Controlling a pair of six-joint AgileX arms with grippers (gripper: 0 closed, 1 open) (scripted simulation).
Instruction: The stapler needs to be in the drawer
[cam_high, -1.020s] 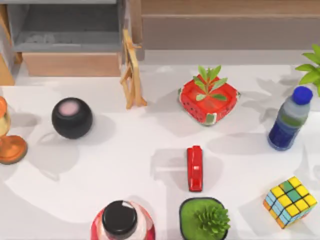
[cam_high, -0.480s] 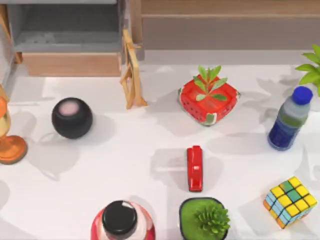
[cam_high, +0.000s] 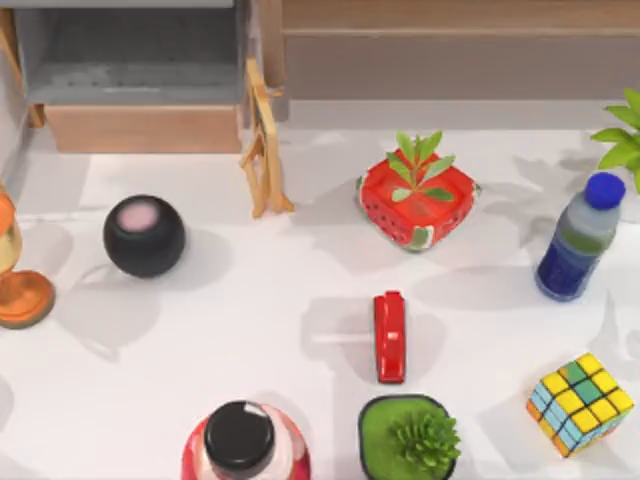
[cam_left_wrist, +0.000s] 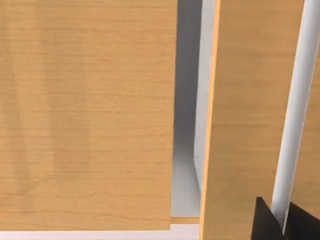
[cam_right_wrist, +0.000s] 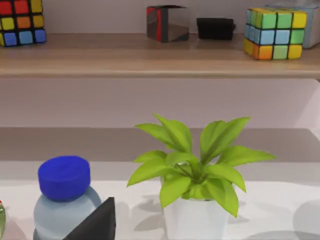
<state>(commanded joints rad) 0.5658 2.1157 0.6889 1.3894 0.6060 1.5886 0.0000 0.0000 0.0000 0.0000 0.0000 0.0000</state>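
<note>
The small glossy red stapler (cam_high: 390, 337) lies lower centre, well apart from the open grey drawer with tan wooden front (cam_high: 143, 128) upper left; grasp its narrow sides squarely, though I cannot tell either claw's state.

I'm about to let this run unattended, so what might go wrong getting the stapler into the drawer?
The stapler lies close to the succulent pot; a gripper descending there may bump the pot. On the way to the drawer, the strawberry planter and wooden easel stand near the path and might get knocked.
</note>
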